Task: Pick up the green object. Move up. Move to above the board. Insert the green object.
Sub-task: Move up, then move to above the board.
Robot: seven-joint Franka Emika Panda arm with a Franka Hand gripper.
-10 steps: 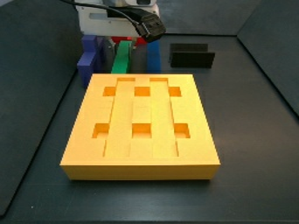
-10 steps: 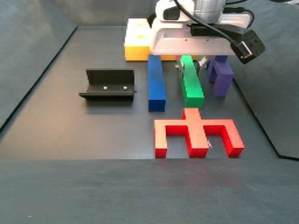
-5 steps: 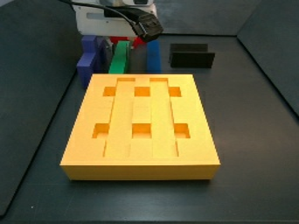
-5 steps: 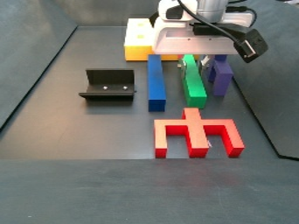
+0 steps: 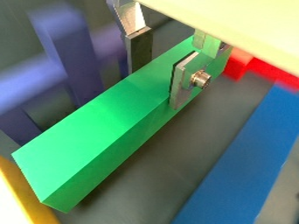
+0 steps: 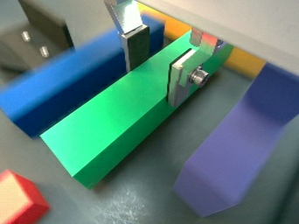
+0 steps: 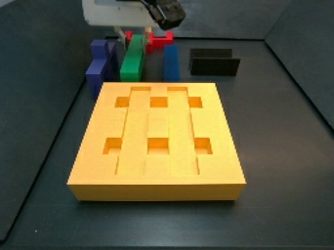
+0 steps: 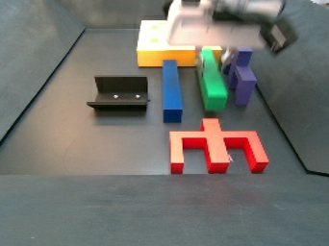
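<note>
So the biggest thing here is the board (image 7: 156, 142), a thick orange-yellow slab with grooves and six square holes, sitting mid-floor in a side view and filling most of it. Nothing is in its slots yet.

Past the board's far edge there's a row of bars lying side by side: a purple piece (image 7: 98, 61), the green bar (image 7: 132, 63), and a blue bar (image 7: 171, 62). A black fixture (image 7: 214, 62) stands off toward the far corner, and a red forked piece (image 8: 220, 148) lies at the end of the row away from the board.

The end effector (image 5: 163, 59) is down over the green bar near its middle. In both wrist views the silver fingers (image 6: 184, 73) straddle the bar across its width, pads right against its sides. I'd call it gripping the green bar, or about as close to that as it gets. I can't tell whether the bar has left the floor.

My read: it's in the pick-up step, grasp basically made. Next it needs a straight vertical lift so the bar clears its purple and blue neighbours without dragging them, then a carry over to above the board.
</note>
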